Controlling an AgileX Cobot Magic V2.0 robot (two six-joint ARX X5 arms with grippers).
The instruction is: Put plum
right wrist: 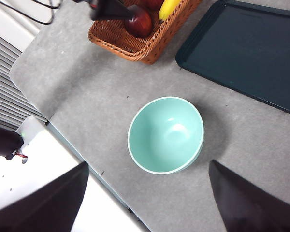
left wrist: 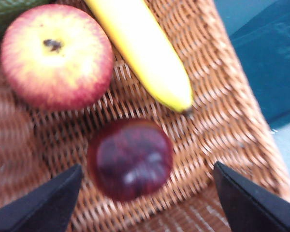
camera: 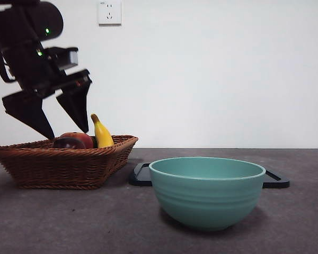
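The left claw (camera: 66,129) hung open above the plum (left wrist: 130,158) — ungrasped, lying in the basket (camera: 63,161) at the bowl's (camera: 206,190) nine o'clock; the right claw (right wrist: 145,203) waited open — everything remained.

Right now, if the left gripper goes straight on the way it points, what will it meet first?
Most likely the plum: it lies in the basket between the open jaws of the left gripper. Depth is unclear, so one jaw may touch the wicker first.
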